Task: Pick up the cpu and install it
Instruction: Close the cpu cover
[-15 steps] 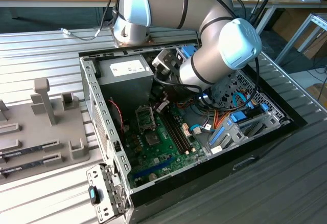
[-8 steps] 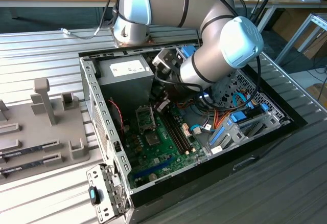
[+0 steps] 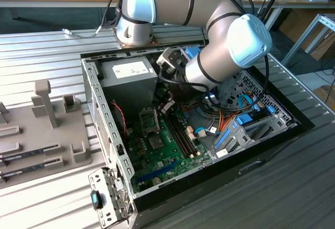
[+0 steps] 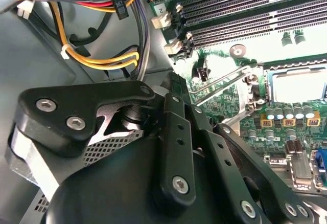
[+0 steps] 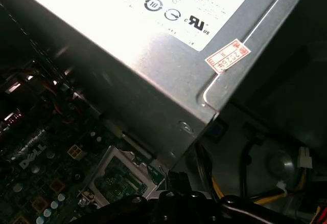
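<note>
1. While the gripper (image 3: 166,105) was hung near the CPU socket (image 3: 148,120) in the exterior view, it was shut and held nothing; the cpu's place could not be told.
2. In the second wrist view the socket lever (image 4: 220,83) appeared raised; a level descent was judged wise.
3. In the first wrist view the edge of the power supply (image 5: 153,55) was seen close; side room was judged scant.

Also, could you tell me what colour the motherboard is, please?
The motherboard is green, clearest in the second wrist view.
</note>
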Motion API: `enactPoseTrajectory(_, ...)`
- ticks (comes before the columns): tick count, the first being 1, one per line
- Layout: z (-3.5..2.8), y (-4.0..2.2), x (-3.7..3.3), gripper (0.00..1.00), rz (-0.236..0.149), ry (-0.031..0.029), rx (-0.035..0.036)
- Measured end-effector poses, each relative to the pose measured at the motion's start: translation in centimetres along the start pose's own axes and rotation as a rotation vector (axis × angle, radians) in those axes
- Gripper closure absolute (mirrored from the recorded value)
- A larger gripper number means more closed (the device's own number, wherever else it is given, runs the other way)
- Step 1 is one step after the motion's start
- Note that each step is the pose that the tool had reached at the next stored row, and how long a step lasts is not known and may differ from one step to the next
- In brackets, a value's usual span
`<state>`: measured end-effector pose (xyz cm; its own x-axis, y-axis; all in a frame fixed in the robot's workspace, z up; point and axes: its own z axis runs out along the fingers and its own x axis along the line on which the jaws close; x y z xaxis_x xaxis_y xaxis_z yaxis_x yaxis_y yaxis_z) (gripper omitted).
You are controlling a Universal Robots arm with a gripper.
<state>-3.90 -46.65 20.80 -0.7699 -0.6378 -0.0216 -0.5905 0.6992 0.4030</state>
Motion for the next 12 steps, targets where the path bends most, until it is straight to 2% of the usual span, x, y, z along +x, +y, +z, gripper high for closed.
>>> enactPoseTrajectory(4,-0.53,0.23,-0.01,0.89,0.0,-0.0008,-0.0009)
enactPoseTrajectory(10,-0.57,0.25,-0.02,0.89,-0.001,-0.0004,-0.001)
enactPoseTrajectory(11,-0.49,-0.14,-0.58,0.89,-0.01,0.0045,-0.0015)
enactPoseTrajectory(12,0.18,-0.37,-0.63,0.89,-0.036,0.015,-0.0029)
